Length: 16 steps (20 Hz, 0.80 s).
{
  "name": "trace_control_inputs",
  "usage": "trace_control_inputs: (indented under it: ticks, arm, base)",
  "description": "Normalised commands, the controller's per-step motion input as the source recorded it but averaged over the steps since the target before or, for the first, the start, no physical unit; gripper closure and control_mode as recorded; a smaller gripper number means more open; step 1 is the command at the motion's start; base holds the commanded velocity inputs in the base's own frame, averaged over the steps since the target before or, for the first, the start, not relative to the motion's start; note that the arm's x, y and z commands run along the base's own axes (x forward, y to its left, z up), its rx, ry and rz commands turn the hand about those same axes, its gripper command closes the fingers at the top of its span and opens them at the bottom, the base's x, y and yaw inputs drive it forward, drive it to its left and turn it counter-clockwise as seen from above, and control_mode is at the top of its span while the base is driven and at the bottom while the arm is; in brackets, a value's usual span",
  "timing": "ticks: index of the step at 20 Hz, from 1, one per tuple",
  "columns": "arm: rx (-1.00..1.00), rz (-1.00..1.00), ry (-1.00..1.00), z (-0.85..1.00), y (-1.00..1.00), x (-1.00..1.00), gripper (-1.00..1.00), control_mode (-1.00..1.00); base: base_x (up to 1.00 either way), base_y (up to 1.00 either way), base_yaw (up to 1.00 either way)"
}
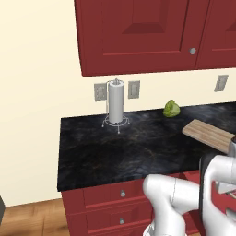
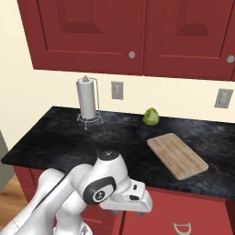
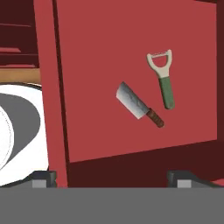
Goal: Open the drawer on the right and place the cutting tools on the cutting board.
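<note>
**Two small tools lie loose on the open drawer's floor, gripper spread above them**

In the hand view the drawer point(image 3: 131, 52) is open, its flat red floor facing the camera and one red side wall running down the left. Two cutting tools rest on that floor, near each other but not touching. The cleaver point(image 3: 139, 105) lies on a slant, its broad grey blade pointing to 10 o'clock and its short brown handle to 4 o'clock. The peeler point(image 3: 163, 78) sits at its 1 o'clock, pale head up at 12, green handle down at 6.

The gripper point(image 3: 114, 177) hangs over them with its tips wide apart and nothing between them.

Both tools look light, stiff and thin, lying flat on a hard floor, so they would likely skid if nudged. The handles seem the better hold: the peeler's green grip is the thickest part, and the cleaver's blade looks too flat and slick to pinch.

The cutting board point(image 2: 177, 156) waits bare on the counter point(image 2: 69, 137), at 4 o'clock from the green vegetable point(image 2: 150, 116).
</note>
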Motion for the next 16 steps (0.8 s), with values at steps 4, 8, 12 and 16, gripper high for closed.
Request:
trace_control_inputs:
  ticks: [4,8,12,16]
  arm:
    - [0.0,0.14,0.0,-0.79,-0.46,0.32,-1.0,-1.0]
    - [0.0,0.16,0.0,-0.74,-0.81,0.06,-1.0,-1.0]
    - [0.04,0.13,0.0,-0.45,-0.99,0.0,-1.0,-1.0]
    - [0.0,0.0,0.01,-0.15,-0.19,0.0,-1.0,-1.0]
  base:
    - [0.0,0.0,0.0]
    - [0.0,0.0,0.0]
    - [0.0,0.0,0.0]
    - [0.0,0.0,0.0]
